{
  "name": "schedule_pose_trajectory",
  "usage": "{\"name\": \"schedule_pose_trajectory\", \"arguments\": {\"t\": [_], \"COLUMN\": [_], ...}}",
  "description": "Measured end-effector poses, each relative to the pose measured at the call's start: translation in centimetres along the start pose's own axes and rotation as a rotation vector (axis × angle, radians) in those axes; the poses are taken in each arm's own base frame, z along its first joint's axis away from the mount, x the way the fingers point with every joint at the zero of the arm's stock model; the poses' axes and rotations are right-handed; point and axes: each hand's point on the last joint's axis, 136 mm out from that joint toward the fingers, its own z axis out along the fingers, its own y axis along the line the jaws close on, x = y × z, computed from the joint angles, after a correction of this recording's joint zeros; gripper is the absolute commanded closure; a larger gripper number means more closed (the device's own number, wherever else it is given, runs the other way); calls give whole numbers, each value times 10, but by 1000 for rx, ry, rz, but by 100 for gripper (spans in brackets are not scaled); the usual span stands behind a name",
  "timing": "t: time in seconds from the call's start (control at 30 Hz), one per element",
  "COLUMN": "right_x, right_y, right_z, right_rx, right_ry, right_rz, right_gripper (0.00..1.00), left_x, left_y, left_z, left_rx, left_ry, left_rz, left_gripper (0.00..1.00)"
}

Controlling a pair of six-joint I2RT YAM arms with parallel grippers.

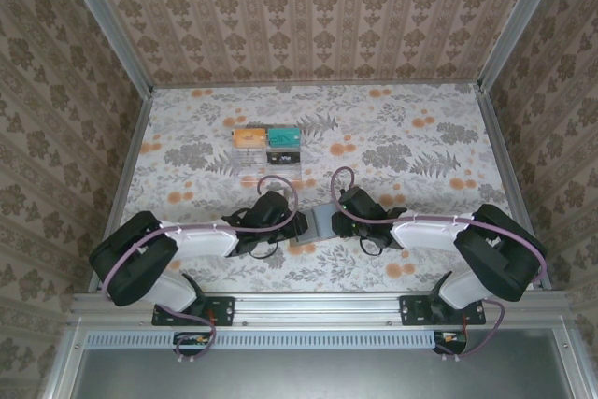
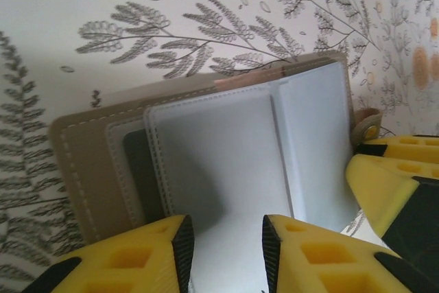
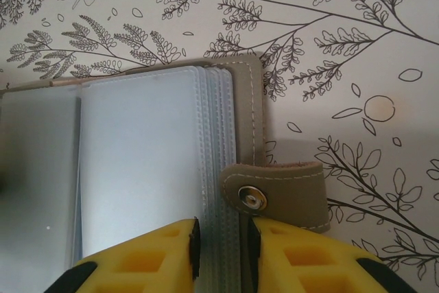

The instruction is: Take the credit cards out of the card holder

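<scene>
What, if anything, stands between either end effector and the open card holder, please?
Nothing visible does. The left end effector and right end effector both sit directly over the edges of the open grey-brown leather-like card holder. The clear acrylic card stand is farther back.

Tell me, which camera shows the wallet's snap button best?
The right wrist view: the snap button sits big and sharp on its strap, above the yellow fingers. The left wrist view catches it small, at the right edge. In the top view the card holder is too small to make the button out.
</scene>
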Motion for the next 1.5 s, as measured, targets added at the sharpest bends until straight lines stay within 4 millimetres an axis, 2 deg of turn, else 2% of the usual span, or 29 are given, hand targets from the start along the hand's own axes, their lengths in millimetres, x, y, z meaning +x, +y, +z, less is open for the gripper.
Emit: {"name": "schedule_pose_trajectory", "arguments": {"t": [0.23, 0.47, 0.8, 1.0, 1.27, 1.5], "right_x": [0, 0, -1, -1, -1, -1], "right_y": [0, 1, 4, 4, 4, 4], "right_z": [0, 1, 2, 3, 3, 3], "right_rx": [-1, -4, -16, -15, -14, -14], "right_ry": [0, -3, -8, -8, -7, -7], "right_rz": [3, 3, 0, 0, 0, 0], "right_gripper": [72, 72, 71, 71, 71, 71], "left_x": [0, 0, -14, -14, -5, -2], "left_y": [-10, -11, -18, -6, 8, 11], "left_z": [3, 1, -30, -33, -23, -19], "left_rx": [47, 49, 47, 14, -32, -40], "left_ry": [7, 10, -57, -60, -23, -8], "left_rz": [4, 5, 39, 27, 20, 18], "left_gripper": [59, 59, 58, 58, 59, 59]}}
